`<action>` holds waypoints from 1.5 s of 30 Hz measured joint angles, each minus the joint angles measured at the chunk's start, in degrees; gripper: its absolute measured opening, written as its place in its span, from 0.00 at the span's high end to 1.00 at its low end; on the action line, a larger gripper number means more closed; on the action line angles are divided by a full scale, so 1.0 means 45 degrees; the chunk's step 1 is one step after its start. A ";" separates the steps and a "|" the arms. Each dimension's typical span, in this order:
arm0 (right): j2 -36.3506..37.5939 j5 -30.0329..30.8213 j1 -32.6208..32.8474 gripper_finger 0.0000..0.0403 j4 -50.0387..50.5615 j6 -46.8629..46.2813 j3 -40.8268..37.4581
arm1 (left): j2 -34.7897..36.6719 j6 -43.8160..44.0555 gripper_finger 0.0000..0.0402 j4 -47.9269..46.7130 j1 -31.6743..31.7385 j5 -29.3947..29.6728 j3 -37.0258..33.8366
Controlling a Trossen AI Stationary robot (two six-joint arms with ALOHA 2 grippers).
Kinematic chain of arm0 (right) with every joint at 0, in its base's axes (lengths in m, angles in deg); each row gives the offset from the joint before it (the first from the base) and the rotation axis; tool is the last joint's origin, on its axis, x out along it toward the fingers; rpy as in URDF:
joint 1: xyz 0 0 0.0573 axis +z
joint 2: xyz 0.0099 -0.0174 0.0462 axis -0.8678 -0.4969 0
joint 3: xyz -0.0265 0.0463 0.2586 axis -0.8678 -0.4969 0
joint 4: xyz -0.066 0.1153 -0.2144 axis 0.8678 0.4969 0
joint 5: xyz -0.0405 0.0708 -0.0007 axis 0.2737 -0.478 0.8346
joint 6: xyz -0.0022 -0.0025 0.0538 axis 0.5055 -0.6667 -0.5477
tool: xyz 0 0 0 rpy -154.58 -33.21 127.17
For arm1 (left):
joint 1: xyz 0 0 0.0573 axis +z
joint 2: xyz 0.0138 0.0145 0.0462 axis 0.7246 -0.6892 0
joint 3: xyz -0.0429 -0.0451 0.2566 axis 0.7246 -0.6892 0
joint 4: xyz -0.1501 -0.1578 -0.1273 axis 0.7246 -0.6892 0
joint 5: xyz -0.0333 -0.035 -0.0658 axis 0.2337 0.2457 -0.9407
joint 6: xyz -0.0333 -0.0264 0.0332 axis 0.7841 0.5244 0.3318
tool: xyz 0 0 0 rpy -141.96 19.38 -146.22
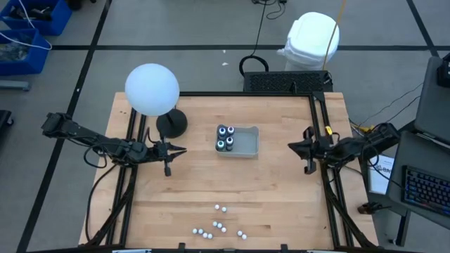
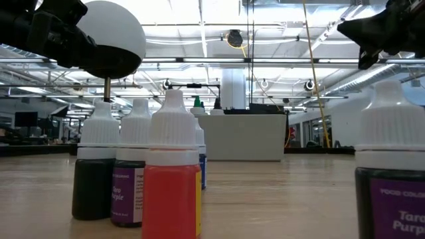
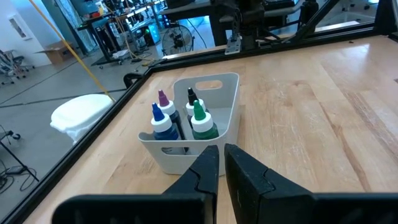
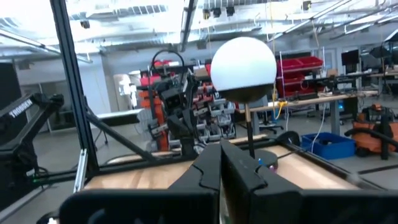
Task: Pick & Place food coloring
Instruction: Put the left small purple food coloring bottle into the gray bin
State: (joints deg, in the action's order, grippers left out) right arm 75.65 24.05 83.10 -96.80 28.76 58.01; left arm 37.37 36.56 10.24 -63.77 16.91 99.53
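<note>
Four food coloring bottles (image 1: 225,138) standing in the left end of the grey tray (image 1: 247,143) mid-table; about ten still scattered near the front edge (image 1: 219,227). Left gripper (image 1: 169,150) nearly closed, empty, left of tray; right gripper (image 1: 304,148) shut, empty, right.

The bench (image 1: 281,183) is a pale wooden top inside a dark metal frame. Near its middle sits a grey rectangular tray (image 1: 246,143) (4 bottles stand in the end nearer the left arm). Beside the tray, toward the left arm, the round black base (image 1: 171,124) of a white globe lamp (image 1: 151,88) rests on the wood. Along the near edge, well apart from the tray, stands a loose scatter of small white-capped food coloring bottles (image 1: 217,226), about 11 in all.
</note>
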 joint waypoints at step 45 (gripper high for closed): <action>0.0537 -0.4100 0.0019 1.00 0.1765 0.1419 0.0000 | -0.2357 -0.0267 0.98 0.4365 -0.3773 -0.1749 -0.0005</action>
State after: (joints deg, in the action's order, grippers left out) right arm 78.07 5.60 83.19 -88.86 35.15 58.01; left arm 26.77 35.36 29.88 -80.75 9.04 99.50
